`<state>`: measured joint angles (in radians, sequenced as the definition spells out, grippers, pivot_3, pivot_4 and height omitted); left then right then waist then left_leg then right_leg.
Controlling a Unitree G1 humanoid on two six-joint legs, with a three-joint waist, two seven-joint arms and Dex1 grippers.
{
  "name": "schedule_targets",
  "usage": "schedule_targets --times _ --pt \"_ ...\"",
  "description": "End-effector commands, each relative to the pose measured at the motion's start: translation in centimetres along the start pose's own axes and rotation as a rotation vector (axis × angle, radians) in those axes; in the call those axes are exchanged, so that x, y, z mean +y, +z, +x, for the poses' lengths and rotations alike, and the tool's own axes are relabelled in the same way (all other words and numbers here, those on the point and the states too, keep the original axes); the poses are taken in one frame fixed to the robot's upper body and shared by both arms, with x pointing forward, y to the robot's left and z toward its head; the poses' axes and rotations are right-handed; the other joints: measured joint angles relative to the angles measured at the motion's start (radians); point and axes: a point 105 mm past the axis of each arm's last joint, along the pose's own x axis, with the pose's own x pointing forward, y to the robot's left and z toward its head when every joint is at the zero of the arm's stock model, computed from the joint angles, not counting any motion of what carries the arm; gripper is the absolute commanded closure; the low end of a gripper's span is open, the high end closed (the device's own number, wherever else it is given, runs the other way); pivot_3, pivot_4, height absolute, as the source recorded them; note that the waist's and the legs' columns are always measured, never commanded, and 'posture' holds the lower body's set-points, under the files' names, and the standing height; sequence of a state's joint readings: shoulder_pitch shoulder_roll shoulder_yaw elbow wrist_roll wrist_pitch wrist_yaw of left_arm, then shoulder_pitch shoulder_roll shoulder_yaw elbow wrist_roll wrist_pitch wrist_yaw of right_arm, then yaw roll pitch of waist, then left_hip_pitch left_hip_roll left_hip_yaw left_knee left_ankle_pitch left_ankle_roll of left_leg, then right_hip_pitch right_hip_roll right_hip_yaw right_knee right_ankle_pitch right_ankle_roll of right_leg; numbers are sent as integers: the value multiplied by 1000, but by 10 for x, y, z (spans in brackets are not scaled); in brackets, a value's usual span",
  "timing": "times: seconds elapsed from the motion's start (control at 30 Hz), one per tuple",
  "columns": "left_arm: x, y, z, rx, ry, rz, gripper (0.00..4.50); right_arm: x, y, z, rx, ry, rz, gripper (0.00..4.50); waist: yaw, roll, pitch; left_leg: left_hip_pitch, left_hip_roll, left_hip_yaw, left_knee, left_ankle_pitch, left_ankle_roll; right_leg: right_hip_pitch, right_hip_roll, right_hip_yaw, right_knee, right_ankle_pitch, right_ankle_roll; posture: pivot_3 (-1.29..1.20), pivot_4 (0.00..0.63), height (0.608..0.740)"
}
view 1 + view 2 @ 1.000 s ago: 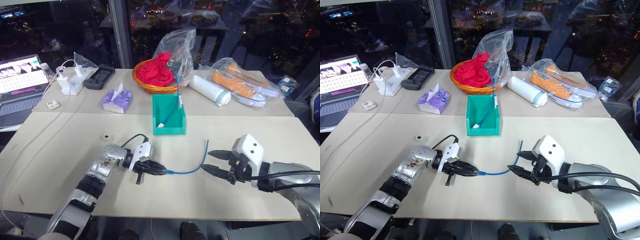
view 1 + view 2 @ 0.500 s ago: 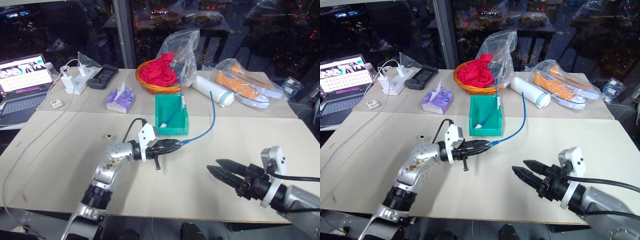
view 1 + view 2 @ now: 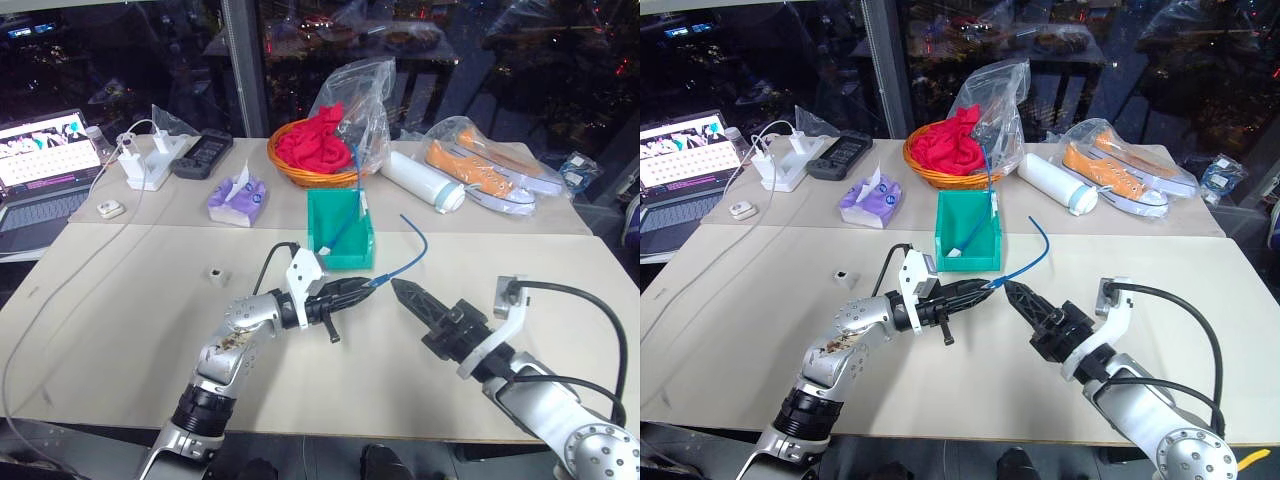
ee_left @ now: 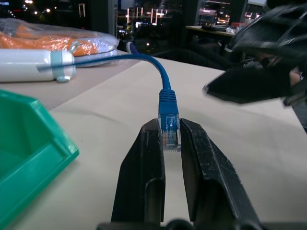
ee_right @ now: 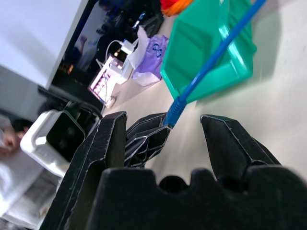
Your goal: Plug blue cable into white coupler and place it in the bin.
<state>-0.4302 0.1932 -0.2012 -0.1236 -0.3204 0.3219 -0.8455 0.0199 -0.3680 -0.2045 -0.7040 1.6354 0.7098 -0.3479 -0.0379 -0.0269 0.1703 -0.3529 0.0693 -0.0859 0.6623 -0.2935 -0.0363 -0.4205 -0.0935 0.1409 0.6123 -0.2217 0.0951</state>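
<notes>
The left gripper (image 3: 362,288) was pinched tight on the clear plug at one end of the blue cable (image 3: 412,252) and held it up off the table (image 3: 120,300). The rest of the cable curled up and away behind it, free in the air. The right gripper (image 5: 165,127) had its two black fingers spread wide with nothing in them. Its tips pointed at the left gripper's tips, very near, and the plug end sat between the spread fingers in its wrist view.

The white coupler (image 3: 214,272) sat alone on the table, well apart from both grippers. The bin (image 3: 341,228) stood just behind the grippers, with another blue cord leaning inside it.

A laptop (image 3: 45,165) at the far left glowed with a screen, but its writing was too small to read. No words could be read on the other things.
</notes>
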Motion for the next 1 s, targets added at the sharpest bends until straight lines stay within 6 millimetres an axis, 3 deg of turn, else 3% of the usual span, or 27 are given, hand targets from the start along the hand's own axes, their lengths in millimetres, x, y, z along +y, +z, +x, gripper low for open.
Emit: schedule_targets --times 0.03,0.37,0.57,0.6,0.83,1.0 --pt "-8 12 5 -36 -38 26 4418 13 -2 7 -19 26 45 1584 -2 0 0 0 0 0 0 0 0 0 0 0 0 0 0 0 150 722" --pt "-8 15 5 -38 -55 18 4418 -3 2 19 -86 -86 87 1584 -6 0 0 0 0 0 0 0 0 0 0 0 0 0 0 0 150 722" --pt "-7 15 4 -32 -56 24 4418 -1 0 21 -85 -70 101 1584 -7 0 0 0 0 0 0 0 0 0 0 0 0 0 0 0 150 722" --pt "-6 15 3 -32 -55 24 4418 -1 -1 21 -82 -69 103 2109 -7 0 0 0 0 0 0 0 0 0 0 0 0 0 0 0 150 722" --pt "-6 16 4 -34 -48 25 4418 1 -10 23 -35 -62 104 4435 -7 0 0 0 0 0 0 0 0 0 0 0 0 0 0 0 150 722" --pt "-5 16 4 -33 -47 27 4418 0 -11 24 -29 -70 109 4484 -7 0 0 0 0 0 0 0 0 0 0 0 0 0 0 0 150 722"
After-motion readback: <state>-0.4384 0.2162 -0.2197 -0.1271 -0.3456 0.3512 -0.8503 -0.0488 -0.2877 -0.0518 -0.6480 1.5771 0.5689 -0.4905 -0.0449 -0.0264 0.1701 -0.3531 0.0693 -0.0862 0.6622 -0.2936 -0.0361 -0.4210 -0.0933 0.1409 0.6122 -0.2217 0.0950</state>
